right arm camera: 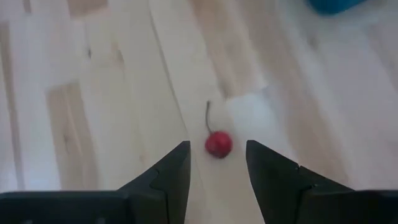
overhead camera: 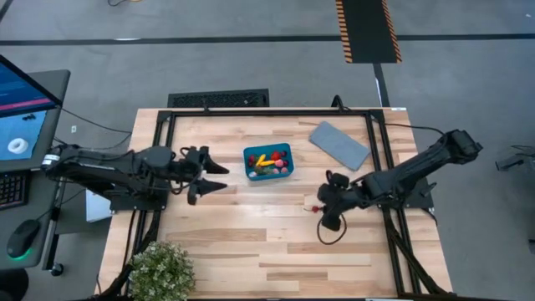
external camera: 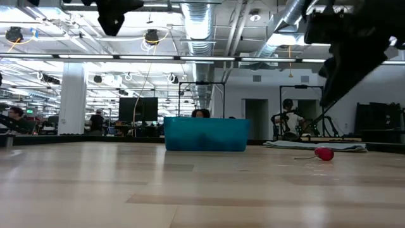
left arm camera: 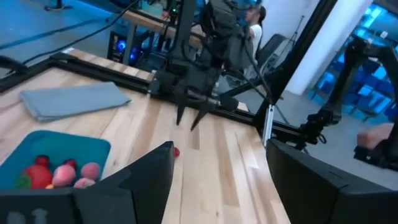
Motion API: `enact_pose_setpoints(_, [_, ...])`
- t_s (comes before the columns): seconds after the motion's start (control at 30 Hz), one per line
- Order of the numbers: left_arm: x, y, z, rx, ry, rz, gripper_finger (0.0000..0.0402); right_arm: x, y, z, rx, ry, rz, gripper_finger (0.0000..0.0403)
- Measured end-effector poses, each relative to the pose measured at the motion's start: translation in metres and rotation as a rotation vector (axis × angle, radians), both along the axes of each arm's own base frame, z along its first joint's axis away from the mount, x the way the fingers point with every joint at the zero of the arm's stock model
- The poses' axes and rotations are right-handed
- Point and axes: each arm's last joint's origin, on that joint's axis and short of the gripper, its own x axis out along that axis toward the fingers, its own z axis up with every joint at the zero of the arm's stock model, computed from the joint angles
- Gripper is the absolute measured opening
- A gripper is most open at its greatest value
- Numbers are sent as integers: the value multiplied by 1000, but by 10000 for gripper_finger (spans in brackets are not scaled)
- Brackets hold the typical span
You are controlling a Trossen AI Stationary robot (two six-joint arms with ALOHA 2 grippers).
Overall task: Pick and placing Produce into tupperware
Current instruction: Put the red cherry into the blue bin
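Right end effector (right arm camera: 216,163) hangs above a lone red cherry (right arm camera: 218,144) on the wooden tabletop (overhead camera: 276,242). Its fingers are apart and the cherry sits just ahead of the gap, not gripped. Low view shows the cherry (external camera: 324,153) resting on the wood, stem out to the side, well right of the teal tupperware (external camera: 205,134).

From above, the tupperware (overhead camera: 250,155) sits mid-tabletop and already holds a heap of red, pink and yellow produce (overhead camera: 271,161). The cherry (overhead camera: 316,208) lies off to its right, just beside the right end effector (overhead camera: 321,203).

Left end effector (overhead camera: 219,176) waits left of the tupperware, fingers spread, holding nothing.

Folded grey cloth lies flat near the far right of the tabletop. Green bushy plant (overhead camera: 160,270) sits at the near left corner.
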Motion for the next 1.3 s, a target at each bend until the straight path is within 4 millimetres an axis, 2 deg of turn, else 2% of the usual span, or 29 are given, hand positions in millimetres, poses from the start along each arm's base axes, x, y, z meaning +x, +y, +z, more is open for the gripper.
enact_pose_setpoints(0.23, [-4,-9,2,-16,-14,-45,245,13,10,-29,-30,112,79,170])
enact_pose_setpoints(0.4, [-3,-11,-4,2,43,-26,245,20,12,-46,-48,161,96,166])
enact_pose_setpoints(0.8, [-2,-13,-9,17,85,-37,245,32,1,-54,-23,159,113,166])
enact_pose_setpoints(0.97, [-2,-15,-9,8,84,-46,245,36,-2,-64,7,204,123,161])
enact_pose_setpoints(1.1, [-2,-15,-9,6,84,-39,245,38,-2,-67,30,208,131,139])
enact_pose_setpoints(1.3, [-2,-15,-9,6,83,-23,245,36,-2,-63,34,199,133,81])
